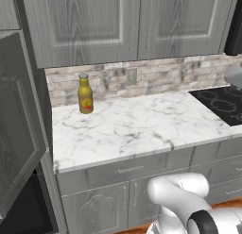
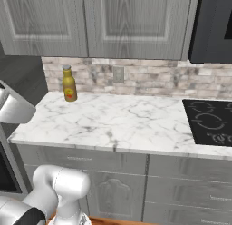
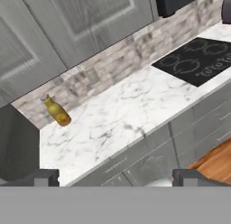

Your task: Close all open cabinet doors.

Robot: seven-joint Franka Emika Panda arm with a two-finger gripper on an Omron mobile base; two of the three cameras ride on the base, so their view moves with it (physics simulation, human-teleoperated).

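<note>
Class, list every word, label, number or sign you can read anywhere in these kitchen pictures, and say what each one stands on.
No readable text in any view.
Yellow bottle: a red and yellow label, too small and blurred to read.
Black cooktop: pale ring markings and small marks near the front edge, no legible characters.
Cabinet doors, marble counter and wall outlet: no writing.

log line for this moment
open cabinet door: ajar, far left | gripper: open, holding nothing | bottle: upright on counter

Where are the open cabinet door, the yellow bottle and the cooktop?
open cabinet door point(image 1: 16, 134): left base view, panel face.
yellow bottle point(image 1: 85, 97): left base view, body.
cooktop point(image 2: 212, 122): right base view, glass surface.
</note>
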